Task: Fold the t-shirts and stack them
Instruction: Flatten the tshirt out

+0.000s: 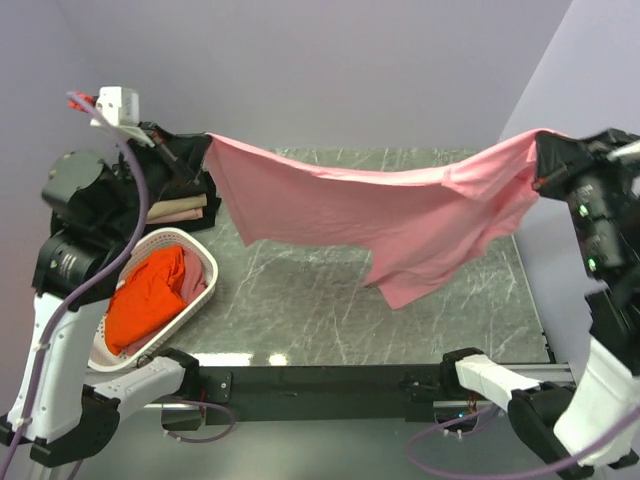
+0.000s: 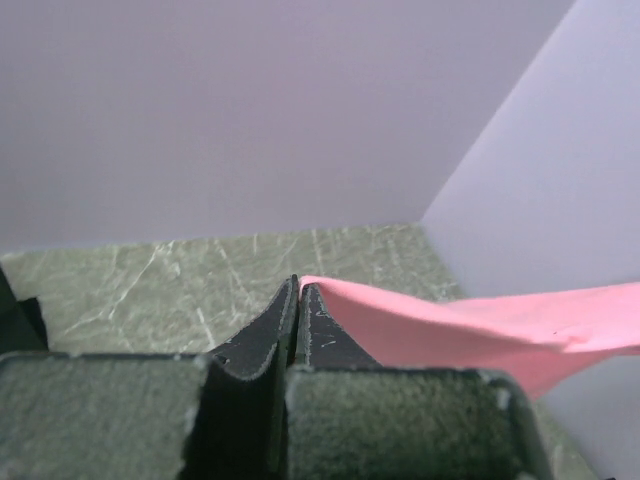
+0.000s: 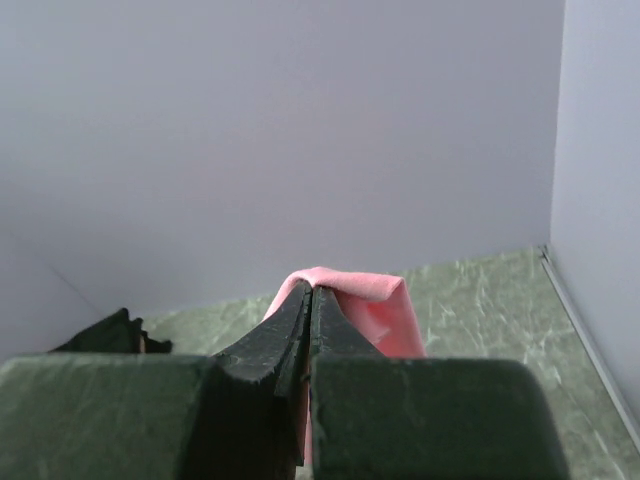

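A light pink t-shirt point(image 1: 380, 215) hangs stretched in the air above the table, held at both ends. My left gripper point(image 1: 205, 148) is shut on its left corner, and the pink cloth point(image 2: 470, 325) runs off to the right from the closed tips point(image 2: 299, 285). My right gripper point(image 1: 540, 150) is shut on the other end, where a fold of the pink t-shirt point(image 3: 385, 305) drapes over the tips point(image 3: 314, 290). The shirt's lower part sags toward the table. An orange-red t-shirt point(image 1: 145, 295) lies in the basket. Folded black and beige t-shirts point(image 1: 185, 205) sit stacked at the back left.
A white perforated basket point(image 1: 200, 262) stands at the left of the marbled table point(image 1: 300, 310). Walls close in behind and on the right. The arms' bases and a black rail point(image 1: 330, 380) run along the near edge.
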